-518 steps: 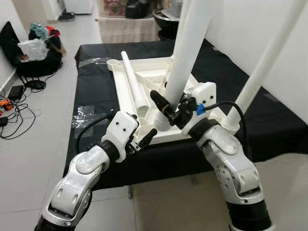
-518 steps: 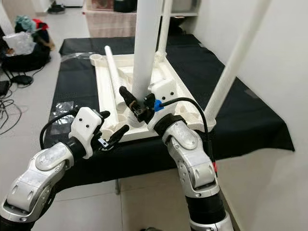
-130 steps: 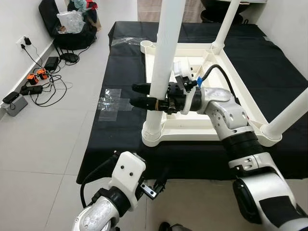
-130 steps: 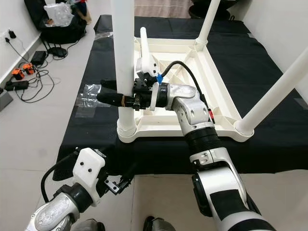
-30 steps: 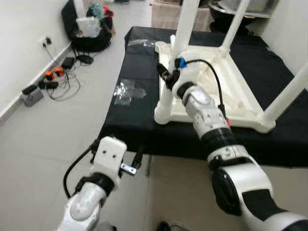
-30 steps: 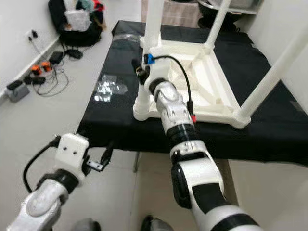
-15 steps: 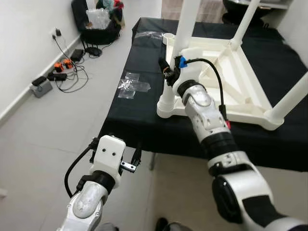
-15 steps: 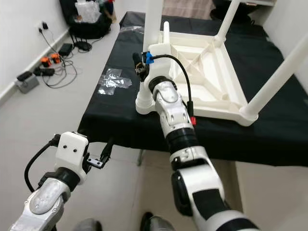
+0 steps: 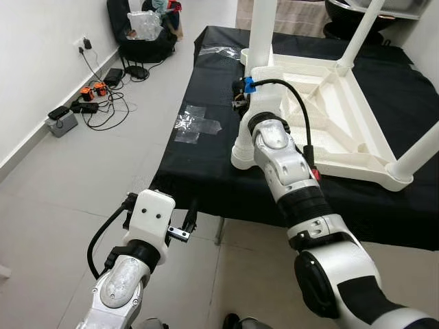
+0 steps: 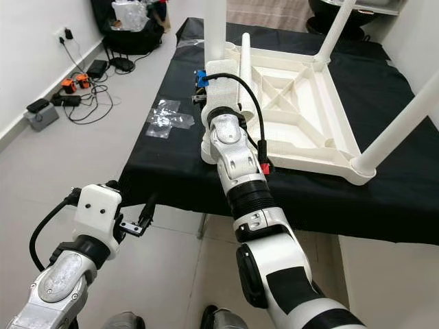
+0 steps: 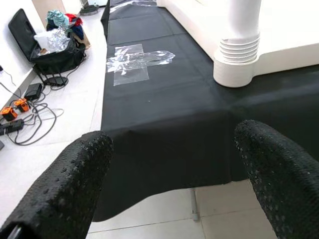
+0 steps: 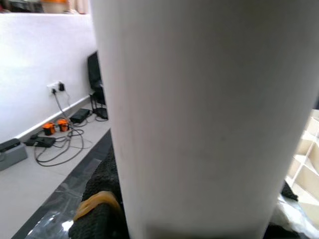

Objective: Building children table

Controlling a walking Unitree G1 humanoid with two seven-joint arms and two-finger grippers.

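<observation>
The upturned white plastic children's table top (image 10: 302,103) lies on the black-covered table (image 9: 206,164). At its 9 o'clock corner the right gripper (image 9: 240,96) appears clamped on the upright white tubular leg (image 12: 209,119), probably to twist it home. The left gripper (image 11: 169,184) hangs idle, fingers spread apart.

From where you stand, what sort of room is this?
Probably a spare room at home: tiled floor, power strips and cables by the wall, a bag of clothes.
</observation>
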